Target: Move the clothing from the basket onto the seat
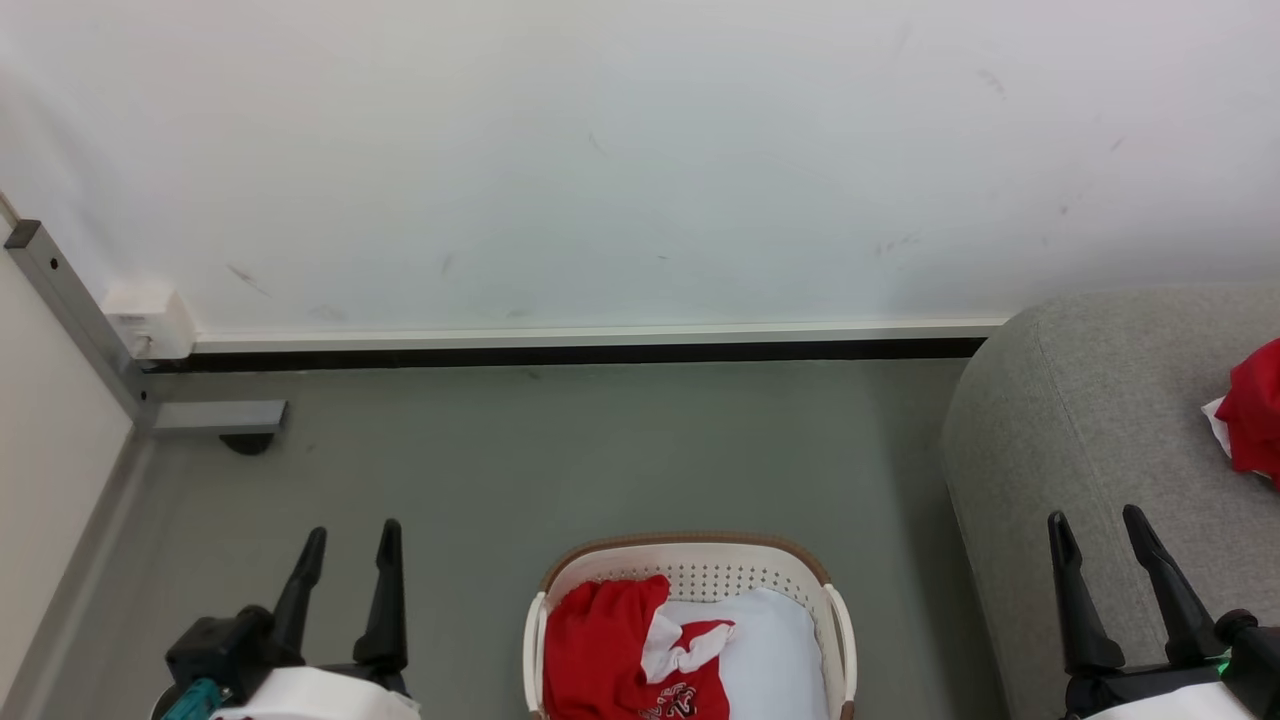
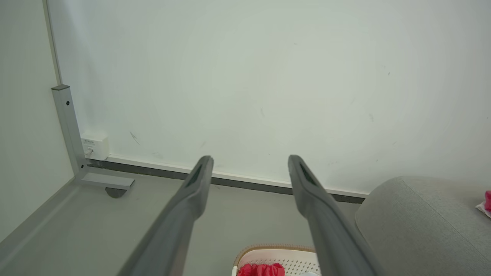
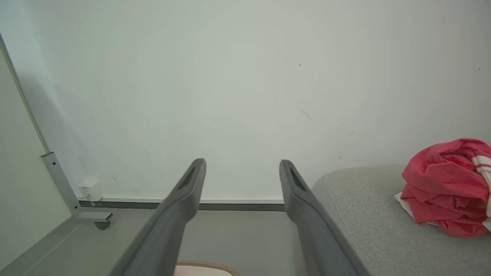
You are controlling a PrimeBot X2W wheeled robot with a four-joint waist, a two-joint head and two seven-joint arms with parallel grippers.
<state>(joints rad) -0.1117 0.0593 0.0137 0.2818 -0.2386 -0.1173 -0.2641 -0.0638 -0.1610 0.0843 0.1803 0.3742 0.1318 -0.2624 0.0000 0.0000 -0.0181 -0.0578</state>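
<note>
1. Clothing (image 1: 610, 650): red heap with white trim and a dark print, in the left half of the basket (image 1: 690, 545), lying on a white liner (image 1: 780, 650). Near end cut off by the lower edge of the head view.
2. Long axis of the heap: from far rim toward the robot, along the left wall of the basket. White collar or trim folded over near the middle.
3. Basket on the floor (image 1: 600, 450), low centre of the head view, between the two hands and nearer the robot than their fingertips.
4. Left hand (image 1: 355, 530): fingers spread wide, nothing between them, left of the basket with a strip of floor between. Heap lies to its right and back toward the robot.
5. Right hand (image 1: 1095, 515): also wide open and empty, over the near left corner of the seat (image 1: 1100, 420), well right of the basket.
6. Judged nearer arm for the pick: left, since the heap hugs the left wall; a reach from the right would have to cross the liner.
7. Edges: perforated wall and brown rim stand above the cloth, so likely a descent from above rather than a sideways sweep.
8. Seat: just right of the basket, rounded corner toward it. Red bundle (image 1: 1255, 410) already on the cushion at far right; broad bare grey fabric between it and the corner for a drop.
9. Open room: bare floor ahead up to the wall (image 1: 640, 150).
</note>
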